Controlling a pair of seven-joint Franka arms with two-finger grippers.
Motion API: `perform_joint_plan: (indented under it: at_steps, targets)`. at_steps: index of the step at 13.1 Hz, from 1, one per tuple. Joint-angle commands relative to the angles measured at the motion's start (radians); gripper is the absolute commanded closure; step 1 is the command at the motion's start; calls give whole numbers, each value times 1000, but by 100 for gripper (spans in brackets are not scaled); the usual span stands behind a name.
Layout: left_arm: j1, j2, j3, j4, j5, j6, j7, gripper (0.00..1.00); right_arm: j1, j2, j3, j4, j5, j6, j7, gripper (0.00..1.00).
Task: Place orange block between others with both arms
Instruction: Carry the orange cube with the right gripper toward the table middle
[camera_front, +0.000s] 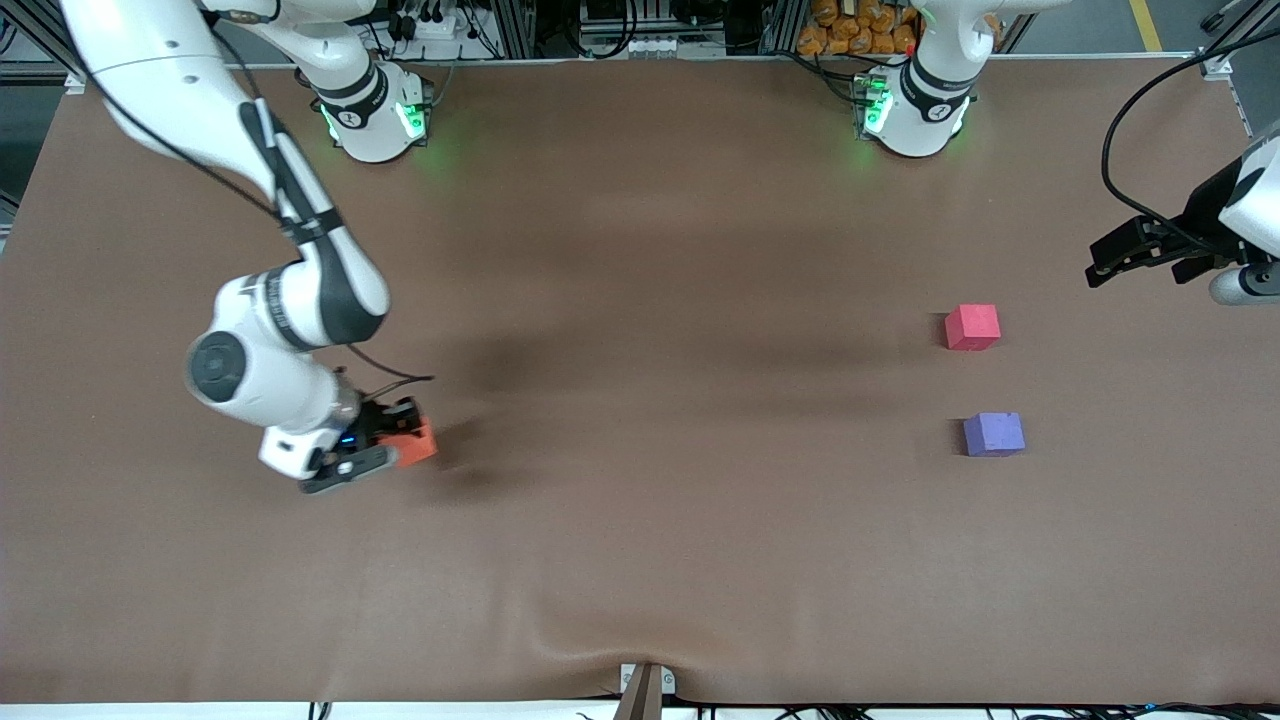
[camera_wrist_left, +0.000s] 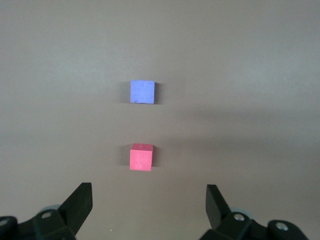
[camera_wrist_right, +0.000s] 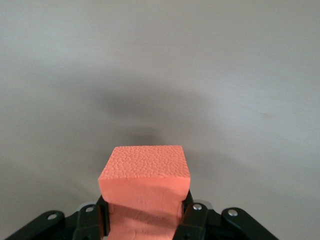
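Observation:
The orange block (camera_front: 418, 443) is squeezed between the fingers of my right gripper (camera_front: 385, 440), which is shut on it at the right arm's end of the table; in the right wrist view the orange block (camera_wrist_right: 145, 187) fills the gap of the right gripper (camera_wrist_right: 144, 220), its sides pinched in. The pinkish-red cube (camera_front: 972, 327) and the purple cube (camera_front: 994, 434) sit apart at the left arm's end, the purple one nearer the front camera. My left gripper (camera_front: 1150, 262) hangs open beside them with nothing in it. From the left wrist I see the pinkish-red cube (camera_wrist_left: 141, 157), the purple cube (camera_wrist_left: 142, 92) and the open left gripper (camera_wrist_left: 149, 200).
Brown cloth covers the table (camera_front: 640, 560), with a wrinkle at the front edge near a small bracket (camera_front: 645, 685). Both arm bases (camera_front: 375, 115) stand along the edge farthest from the front camera. A wide stretch of bare cloth lies between the orange block and the two cubes.

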Motion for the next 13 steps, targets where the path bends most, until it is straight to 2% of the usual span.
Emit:
perform_joint_plan:
  at_steps: [1,4,8,10,13]
  targets:
    - [12,8,-5,16,-15,-19,18,0,108,37,-4,26,74,7,40,100]
    - [13,8,-5,16,-16,-19,18,0,266,94,-9,102,65,13,242,100]
    - [13,13,-5,15,-21,-19,20,0,404,164,-14,200,30,14,509,100]
    - [13,14,-5,12,-39,-19,29,0,447,195,-14,242,-31,13,713,100]
    - [13,23,-5,12,-39,-19,50,0,492,247,-14,294,-186,11,998,100]
